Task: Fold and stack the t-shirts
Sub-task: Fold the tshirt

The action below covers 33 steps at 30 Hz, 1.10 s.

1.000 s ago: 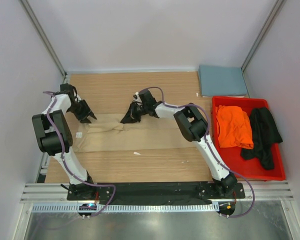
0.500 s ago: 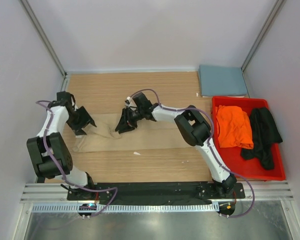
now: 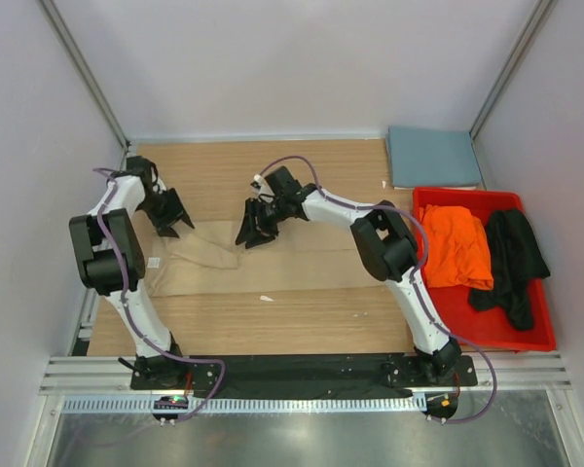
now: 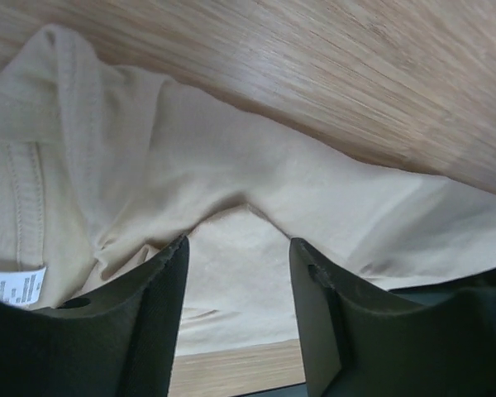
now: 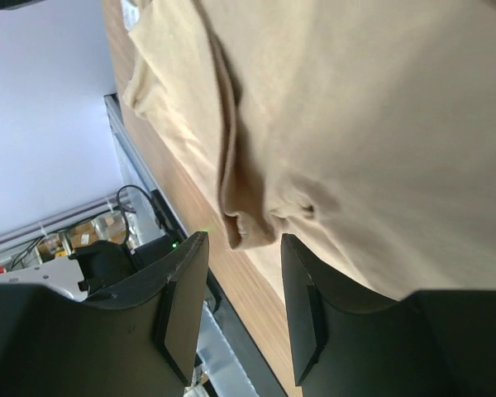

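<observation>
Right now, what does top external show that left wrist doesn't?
Top external only: red bin holding the orange t-shirt and black t-shirt, folded blue-grey t-shirt far right, right gripper.
Left wrist only: seam stitching.
Both: tan t-shirt on the wooden table.

One printed thing shows — a white tag [image 4: 15, 285] on the tan t-shirt [image 4: 231, 165], just left of the left gripper [image 4: 238, 244]; its fine print is too blurred to read.
</observation>
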Motion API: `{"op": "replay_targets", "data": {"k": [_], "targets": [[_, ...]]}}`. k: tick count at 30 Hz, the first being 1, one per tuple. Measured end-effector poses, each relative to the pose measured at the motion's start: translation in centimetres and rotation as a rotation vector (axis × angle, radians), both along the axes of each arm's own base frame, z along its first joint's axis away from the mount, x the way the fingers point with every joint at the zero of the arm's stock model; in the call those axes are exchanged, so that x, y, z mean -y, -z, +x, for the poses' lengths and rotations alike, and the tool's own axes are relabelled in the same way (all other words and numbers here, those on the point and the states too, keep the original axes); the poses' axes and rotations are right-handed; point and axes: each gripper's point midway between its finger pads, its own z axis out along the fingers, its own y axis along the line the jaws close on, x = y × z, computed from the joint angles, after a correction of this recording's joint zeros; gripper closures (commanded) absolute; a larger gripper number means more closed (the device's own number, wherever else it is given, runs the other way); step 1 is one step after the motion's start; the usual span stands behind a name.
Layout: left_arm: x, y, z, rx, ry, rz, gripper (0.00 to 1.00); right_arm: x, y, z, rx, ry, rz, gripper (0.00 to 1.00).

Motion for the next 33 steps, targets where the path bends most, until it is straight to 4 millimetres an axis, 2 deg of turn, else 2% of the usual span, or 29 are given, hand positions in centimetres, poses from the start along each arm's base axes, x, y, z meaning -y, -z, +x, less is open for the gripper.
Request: {"op": "replay_targets", "data": {"k": [3, 9, 13, 21, 29, 33], "targets": [[1.0, 0.9, 0.4, -0.021, 0.056, 0.036, 0.5, 1.2, 0.1, 0.8, 0.003, 0.03, -0.015, 0.54], [2.8, 1.1, 0.9, -0.012, 0.153, 0.153, 0.54, 3.1, 0.2, 2.2, -0.003, 0.074, -0.024, 0.55], [2.3, 1.2, 0.7, -0.023, 0.167, 0.233, 0.54, 3.4, 0.5, 2.2, -0.011, 0.081, -0.026, 0.55], [0.8, 1.4, 0.7, -0.04, 0.157, 0.317, 0.56, 2.5, 0.3, 1.5, -0.006, 0.059, -0.013, 0.55], [0.9, 2.3, 1.3, -0.057, 0.164, 0.313, 0.63, 0.5, -1.2, 0.4, 0.022, 0.008, 0.015, 0.55], [1.3, 2.5, 1.4, -0.064, 0.173, 0.312, 0.65, 0.2, -1.2, -0.2, 0.016, -0.008, 0.018, 0.55]]}}
